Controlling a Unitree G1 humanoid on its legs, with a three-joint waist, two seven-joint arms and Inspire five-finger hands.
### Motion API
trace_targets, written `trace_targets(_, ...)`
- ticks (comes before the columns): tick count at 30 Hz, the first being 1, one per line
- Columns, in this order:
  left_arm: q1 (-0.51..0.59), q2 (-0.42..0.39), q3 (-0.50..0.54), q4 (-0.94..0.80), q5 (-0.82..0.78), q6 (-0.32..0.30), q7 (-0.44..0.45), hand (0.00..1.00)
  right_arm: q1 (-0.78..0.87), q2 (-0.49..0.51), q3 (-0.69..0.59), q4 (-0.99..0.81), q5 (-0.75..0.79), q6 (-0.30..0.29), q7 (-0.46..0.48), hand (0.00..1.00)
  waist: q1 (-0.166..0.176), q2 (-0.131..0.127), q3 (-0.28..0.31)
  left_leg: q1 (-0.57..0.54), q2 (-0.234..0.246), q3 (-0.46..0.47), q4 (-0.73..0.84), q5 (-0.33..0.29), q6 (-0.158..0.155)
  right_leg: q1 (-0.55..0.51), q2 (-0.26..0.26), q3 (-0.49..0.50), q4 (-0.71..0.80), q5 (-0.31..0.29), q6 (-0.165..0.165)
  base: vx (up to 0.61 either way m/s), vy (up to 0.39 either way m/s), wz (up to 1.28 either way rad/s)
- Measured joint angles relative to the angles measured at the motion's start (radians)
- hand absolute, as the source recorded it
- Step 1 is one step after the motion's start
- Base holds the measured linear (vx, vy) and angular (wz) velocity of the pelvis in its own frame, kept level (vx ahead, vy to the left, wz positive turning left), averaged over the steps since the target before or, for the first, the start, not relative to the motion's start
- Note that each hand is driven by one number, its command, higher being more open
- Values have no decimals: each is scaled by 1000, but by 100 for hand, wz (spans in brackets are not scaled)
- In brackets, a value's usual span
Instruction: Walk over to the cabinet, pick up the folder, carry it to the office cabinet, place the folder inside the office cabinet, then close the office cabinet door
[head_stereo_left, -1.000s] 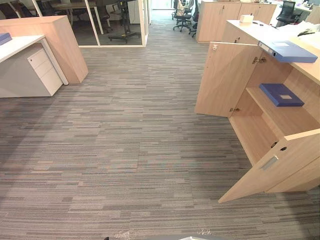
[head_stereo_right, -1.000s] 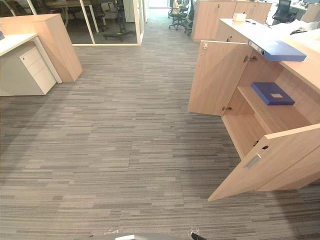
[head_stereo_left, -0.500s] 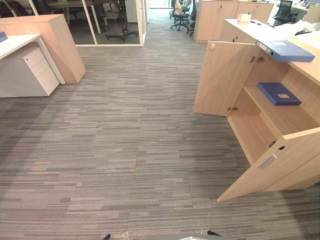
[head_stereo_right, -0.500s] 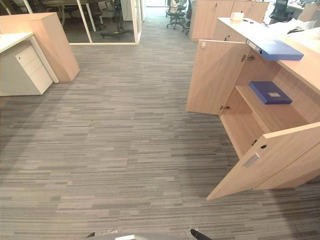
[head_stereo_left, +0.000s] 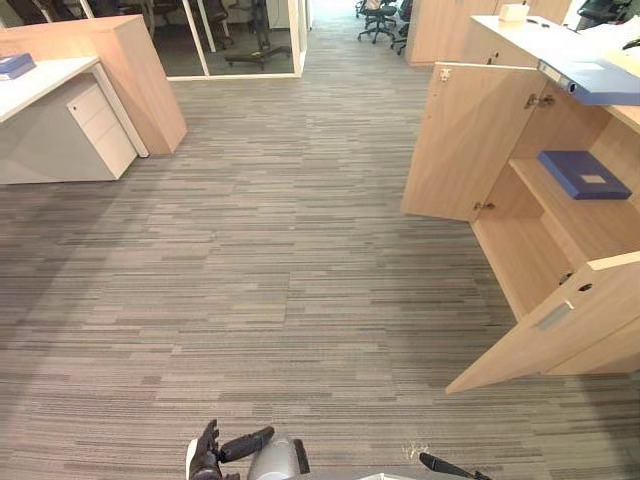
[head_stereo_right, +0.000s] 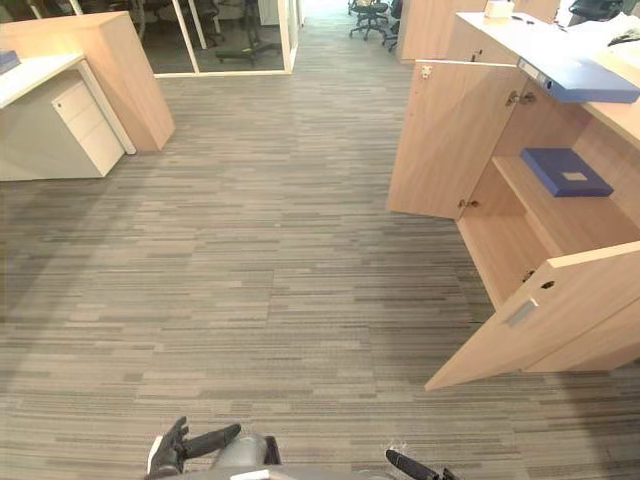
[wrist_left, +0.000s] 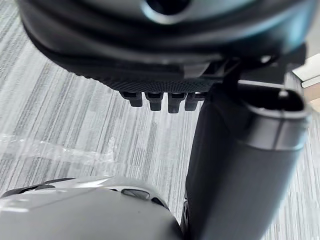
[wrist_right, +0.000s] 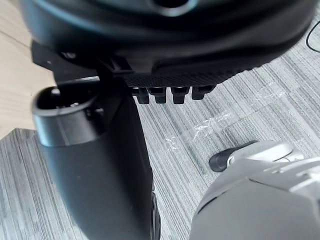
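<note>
1. Office cabinet (head_stereo_left: 525, 265): light wood, right side of frame in both head views; both doors swung open; far door (head_stereo_left: 465, 140) stands upper right of centre; near door (head_stereo_left: 560, 320) juts toward lower right, w/ a silver handle (head_stereo_left: 553, 316) on its face.
2. Folder (head_stereo_left: 583, 174): blue, pale label on cover; lies flat on the shelf (head_stereo_left: 590, 225) inside the office cabinet, at right edge of frame; well apart from both hands.
3. Binder (head_stereo_left: 598, 82): blue; lies on the cabinet top at its front edge, above the shelf, upper right corner of frame.
4. White box (head_stereo_left: 513, 12): small; further back on the same top, at top edge of frame.
5. Left hand (head_stereo_left: 212, 455): bottom edge, left of centre, over the carpet; fingers (wrist_left: 160, 100) straight in a row, spread clear of the thumb (wrist_left: 240, 165); holds nothing.
6. Right hand (head_stereo_right: 410, 464): dark tip at bottom edge, right of centre; in its wrist view the fingers (wrist_right: 165, 93) sit straight in a row, thumb (wrist_right: 95, 165) standing off from them; nothing in its grasp.
7. Carpet (head_stereo_left: 260, 260): grey, striped; covers centre and lower frame.
8. Desk (head_stereo_left: 40, 85): white top, upper left; white drawer unit (head_stereo_left: 100, 130) beneath it; wood panel (head_stereo_left: 140, 70) just behind.
9. Blue flat item (head_stereo_left: 15, 65): on the desk top, upper left corner; poss. another folder, too small to tell.
10. Glass partition (head_stereo_left: 250, 40): top centre-left; office chairs (head_stereo_left: 378, 18) at top centre, beyond the carpet aisle.
</note>
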Motion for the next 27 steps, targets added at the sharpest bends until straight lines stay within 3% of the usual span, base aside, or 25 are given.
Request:
trace_targets(1,-7,14,-25,1,0,-1,4,100,-3,3,-23,0,-6,4,1,100,0,-1,1,-11,38,12,-181,4,6,22,-66,1,-1,-21,40,253,261,13)
trace_targets(3,-8,19,-37,2,-1,-1,4,100,-13,3,-40,4,-8,10,2,100,0,-1,1,-11,30,-9,-413,34,24,25,-118,5,-8,-38,82,302,324,3)
trace_targets(4,-8,24,-41,5,-1,-1,1,100,-22,3,-60,11,-8,11,2,100,0,0,0,-7,24,-26,-580,85,21,28,-154,7,-19,-48,117,329,410,-9)
trace_targets(5,-10,26,-47,15,-6,-1,-6,100,-27,1,-74,17,-10,13,2,100,0,3,-1,8,17,-33,-680,176,-17,40,-194,8,-29,-67,159,346,441,-8)
trace_targets(6,-13,27,-50,21,-11,-1,-12,100,-31,-2,-84,27,-10,13,3,100,1,1,-1,18,-10,-21,-676,227,-18,59,-226,4,-38,-76,166,370,483,-19)
trace_targets(7,-15,39,-56,25,-20,-2,-23,100,-48,2,-112,61,-12,15,8,100,-1,-17,-5,11,-49,0,-618,222,5,81,-275,3,-50,-66,162,406,471,-20)
trace_targets(8,-18,43,-64,28,-19,-1,-28,100,-58,3,-146,73,-16,21,22,100,-3,-17,-20,-4,-72,6,-568,167,28,77,-301,0,-38,-41,155,425,467,-22)
trace_targets(10,-29,57,-98,55,-16,6,-31,100,-56,-2,-161,72,-33,24,30,100,-9,-21,-47,29,-138,46,-533,96,80,40,-384,19,75,13,188,478,469,-22)
trace_targets(11,-30,57,-104,68,-17,11,-31,100,-57,-6,-161,67,-50,18,28,100,-7,-22,-48,74,-173,70,-556,86,103,11,-423,29,167,29,165,606,537,-45)
trace_targets(12,-26,51,-114,94,-17,13,-31,100,-57,-25,-161,47,-48,9,26,100,-8,-12,-54,148,-219,87,-608,76,129,-55,-471,34,321,91,111,616,502,-45)
trace_targets(13,-21,46,-126,110,-18,19,-30,100,-56,-44,-161,28,-47,9,26,100,-11,3,-63,204,-248,86,-651,73,146,-111,-508,18,436,170,45,519,410,-36)
trace_targets(14,-16,43,-153,118,-19,26,-26,100,-58,-62,-159,6,-46,5,25,100,-24,25,-70,271,-269,85,-698,64,166,-184,-541,-27,625,204,-30,498,379,-8)
trace_targets(15,-17,42,-168,124,-19,29,-23,100,-68,-66,-135,-14,-42,3,24,100,-44,33,-66,338,-278,75,-737,63,166,-251,-558,-96,809,166,-60,463,295,3)
trace_targets(16,-21,45,-185,127,-18,29,-21,100,-75,-65,-114,-17,-40,1,24,100,-51,37,-62,367,-278,72,-750,63,166,-277,-553,-132,867,128,-41,503,268,-9)
trace_targets(17,-33,51,-208,141,-17,30,-22,100,-85,-56,-67,-24,-36,-4,25,100,-53,38,-52,414,-274,71,-766,63,164,-334,-515,-169,915,32,9,382,146,-24)
trace_targets(19,-52,61,-229,144,-15,32,-23,100,-98,-33,-37,-60,-6,-10,35,100,-55,34,-15,469,-267,81,-768,51,142,-396,-450,-210,897,-55,18,305,29,-35)
trace_targets(20,-66,65,-233,144,-15,32,-22,100,-103,-20,-16,-89,5,-12,39,100,-58,27,7,506,-262,86,-773,38,120,-441,-385,-240,836,-93,15,387,-59,-27)
trace_targets(22,-77,69,-234,142,-15,32,-20,100,-101,-8,20,-123,32,-14,40,100,-66,17,28,549,-252,111,-802,19,89,-499,-303,-327,677,-96,7,346,-81,-2)
trace_targets(23,-77,74,-233,129,-11,32,-22,100,-92,4,36,-137,34,-14,38,100,-67,3,32,583,-257,123,-847,6,69,-507,-257,-402,529,-29,-17,337,-125,18)
trace_targets(24,-76,89,-232,118,-3,32,-25,100,-64,19,51,-142,38,-13,36,100,-68,-34,32,630,-284,134,-893,-2,58,-505,-240,-466,439,49,-179,364,-128,-1)
trace_targets(25,-79,72,-230,120,1,34,-20,100,-70,5,54,-139,45,-9,41,100,-58,-9,36,641,-267,144,-909,-4,57,-509,-219,-473,457,37,-159,414,-155,-38)
trace_targets(27,-85,61,-224,118,3,35,-31,100,-75,-11,65,-145,44,-14,39,100,-59,7,30,630,-241,174,-886,-2,53,-516,-187,-492,442,-2,-156,355,-159,-48)
